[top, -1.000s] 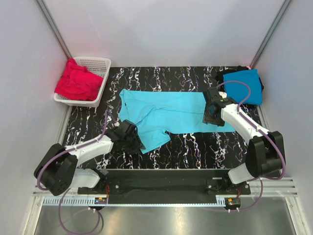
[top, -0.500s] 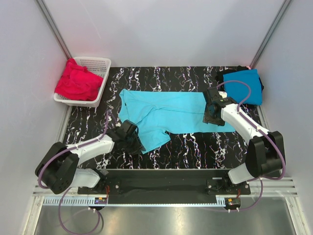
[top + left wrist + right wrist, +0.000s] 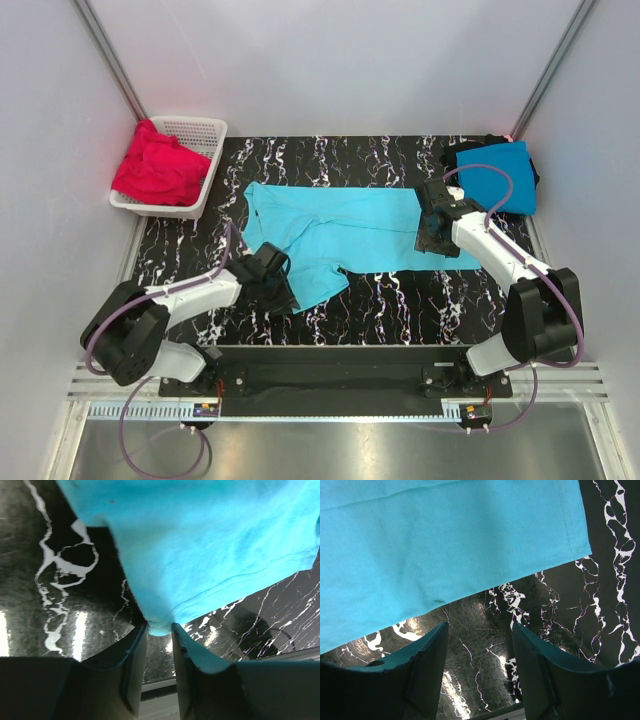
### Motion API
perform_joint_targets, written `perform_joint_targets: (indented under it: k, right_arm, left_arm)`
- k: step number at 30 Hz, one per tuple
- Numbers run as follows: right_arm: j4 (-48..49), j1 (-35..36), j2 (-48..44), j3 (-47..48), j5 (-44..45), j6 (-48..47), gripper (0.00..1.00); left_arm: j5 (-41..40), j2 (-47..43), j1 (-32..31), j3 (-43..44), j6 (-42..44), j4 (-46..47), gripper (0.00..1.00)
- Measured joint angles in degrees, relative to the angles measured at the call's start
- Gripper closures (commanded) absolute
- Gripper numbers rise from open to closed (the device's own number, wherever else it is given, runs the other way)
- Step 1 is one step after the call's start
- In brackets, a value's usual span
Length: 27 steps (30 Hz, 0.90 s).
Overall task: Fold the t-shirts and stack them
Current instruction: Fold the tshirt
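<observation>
The light turquoise t-shirt [image 3: 340,230] lies spread across the middle of the black marble table. My left gripper [image 3: 281,291] is at its near left sleeve. In the left wrist view the jaws [image 3: 159,628] are still part open around the sleeve's hem corner [image 3: 200,545]. My right gripper [image 3: 432,236] hovers over the shirt's right end. In the right wrist view it [image 3: 479,626] is open and empty over bare table, just off the shirt's edge [image 3: 445,545]. A deeper blue t-shirt [image 3: 503,178] lies folded on a black one [image 3: 468,149] at the back right. Red t-shirts [image 3: 155,165] fill the basket.
The white lattice basket [image 3: 206,126] stands at the back left corner of the table [image 3: 400,300]. Grey walls close in the left, right and back. The table's near edge [image 3: 160,687] runs just below my left fingers.
My left gripper has slid a little to the right onto the near sleeve. The right arm and the shirts have not moved.
</observation>
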Motion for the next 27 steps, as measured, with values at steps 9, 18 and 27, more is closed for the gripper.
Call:
perform_joint_targets:
  k: [9, 18, 27]
  right_arm:
    - [0.0, 0.0, 0.0, 0.0, 0.04, 0.0, 0.39]
    - [-0.02, 0.0, 0.0, 0.0, 0.13, 0.0, 0.39]
    - [-0.57, -0.83, 1.46, -0.02, 5.64, 2.34, 0.34]
  left_arm:
    - [-0.07, 0.85, -0.85, 0.72, 0.15, 0.44, 0.83]
    - [-0.33, 1.31, -1.36, 0.74, 0.31, 0.39, 1.0]
    - [-3.04, -1.79, -1.57, 1.03, 1.27, -3.3, 1.0]
